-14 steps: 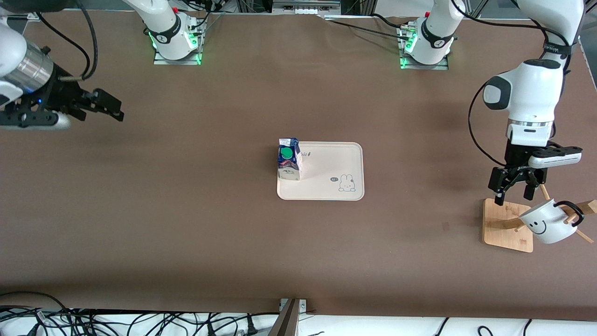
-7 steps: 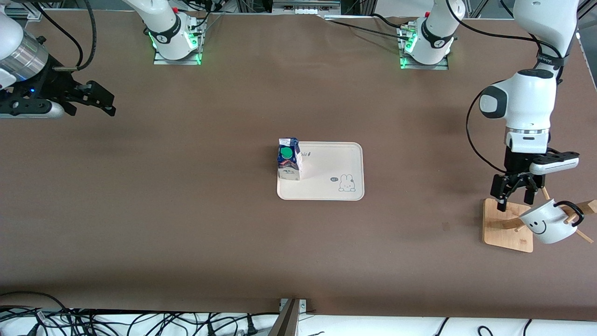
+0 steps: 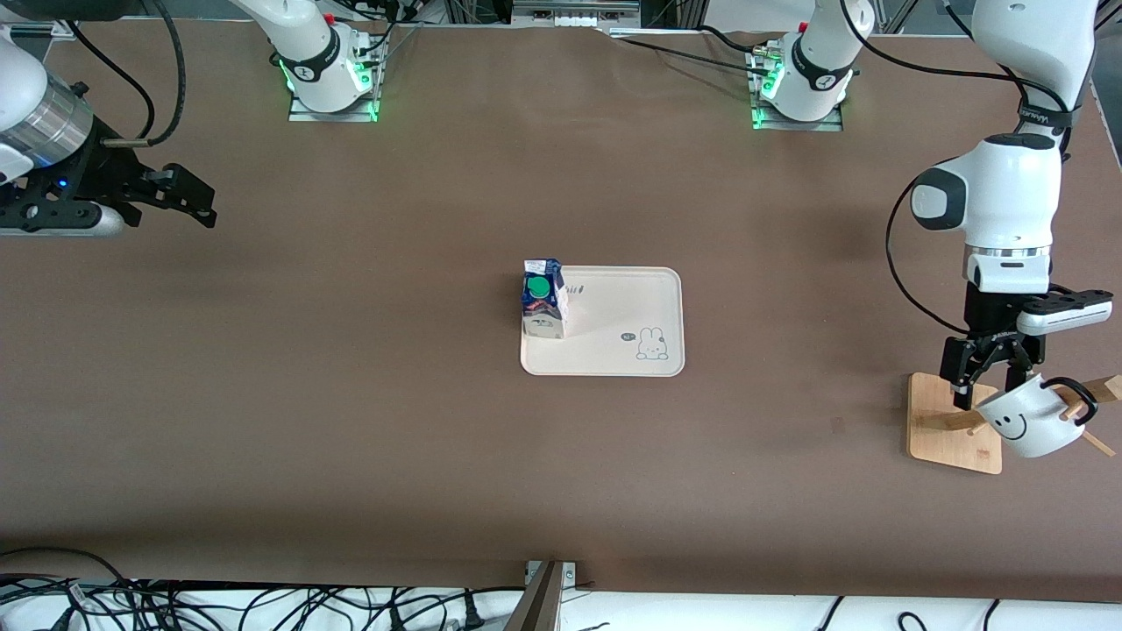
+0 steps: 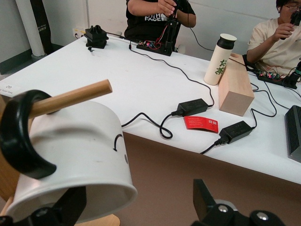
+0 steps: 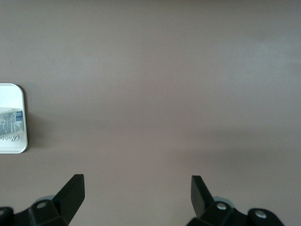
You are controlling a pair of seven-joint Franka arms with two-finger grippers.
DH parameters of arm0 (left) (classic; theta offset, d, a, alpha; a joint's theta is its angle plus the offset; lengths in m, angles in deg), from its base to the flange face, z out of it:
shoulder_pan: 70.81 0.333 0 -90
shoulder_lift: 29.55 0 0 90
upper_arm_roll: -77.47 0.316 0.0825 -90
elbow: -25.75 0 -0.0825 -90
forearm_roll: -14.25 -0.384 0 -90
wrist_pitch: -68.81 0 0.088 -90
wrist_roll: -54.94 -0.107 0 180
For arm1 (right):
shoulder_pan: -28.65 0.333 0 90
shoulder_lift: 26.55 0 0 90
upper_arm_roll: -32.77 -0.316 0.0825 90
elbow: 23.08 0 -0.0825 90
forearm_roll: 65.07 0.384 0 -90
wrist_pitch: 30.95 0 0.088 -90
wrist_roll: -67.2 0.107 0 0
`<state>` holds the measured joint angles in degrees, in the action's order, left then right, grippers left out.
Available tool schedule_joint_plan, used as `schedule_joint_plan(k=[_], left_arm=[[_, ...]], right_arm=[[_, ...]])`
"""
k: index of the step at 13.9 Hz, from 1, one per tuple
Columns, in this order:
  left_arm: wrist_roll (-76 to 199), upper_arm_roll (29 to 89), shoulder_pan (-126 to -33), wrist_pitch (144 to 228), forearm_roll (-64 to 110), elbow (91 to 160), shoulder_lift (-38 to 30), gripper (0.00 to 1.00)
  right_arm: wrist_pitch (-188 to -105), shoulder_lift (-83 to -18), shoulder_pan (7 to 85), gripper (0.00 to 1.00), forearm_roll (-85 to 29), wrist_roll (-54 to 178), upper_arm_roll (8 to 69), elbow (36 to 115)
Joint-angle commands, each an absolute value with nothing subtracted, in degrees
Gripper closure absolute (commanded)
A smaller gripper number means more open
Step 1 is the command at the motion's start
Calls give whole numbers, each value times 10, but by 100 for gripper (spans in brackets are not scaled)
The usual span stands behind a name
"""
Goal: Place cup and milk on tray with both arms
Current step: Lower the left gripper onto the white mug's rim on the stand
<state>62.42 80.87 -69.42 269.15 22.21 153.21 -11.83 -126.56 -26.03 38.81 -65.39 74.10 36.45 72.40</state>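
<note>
1. Cream tray (image 3: 614, 350) lay at mid-desk with the milk (image 3: 543, 298) upright on it, in the corner toward the right arm's end and farthest from the front camera. Judged: milk half of the task done.
2. Cup (image 3: 1027, 423) was not on the tray. It hung tilted by its black handle on a wooden peg (image 4: 70, 98) of the rack, above the square wooden rack base (image 3: 954, 423), at the left arm's end of the desk, well apart from the tray.
3. Left gripper (image 3: 986, 379) was over the rack base, just beside the cup's rim end. Fingers (image 4: 202, 200) were spread wide, nothing held; in the left wrist view one finger sat under the cup's rim, the other clear of it.
4. Right gripper (image 3: 188, 194) hovered over bare desk (image 3: 351, 421) at the right arm's end, fingers (image 5: 73, 190) spread wide and empty; this arm appeared to be waiting.
5. Remaining, as judged: grip the cup, slide it off the peg, carry it to the tray, set it down.
6. Room: the tray's rabbit-drawing end was free, enough for the cup. Open desk lay between rack and tray. Tight spots were the neighbouring pegs, and the desk edge close to the rack.
</note>
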Motion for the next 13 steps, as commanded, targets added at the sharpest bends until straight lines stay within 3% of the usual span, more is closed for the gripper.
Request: schedule_joint_plan(k=[1,13], left_arm=[[615,806,-687,2695,233,1513,-104,0],[613,811,-675,2695,230,1471,-93,0]], right_arm=[[-1253,-265,388,0,-665,735,362,708],[-1253,-265,388,0,-665,740,363,709]])
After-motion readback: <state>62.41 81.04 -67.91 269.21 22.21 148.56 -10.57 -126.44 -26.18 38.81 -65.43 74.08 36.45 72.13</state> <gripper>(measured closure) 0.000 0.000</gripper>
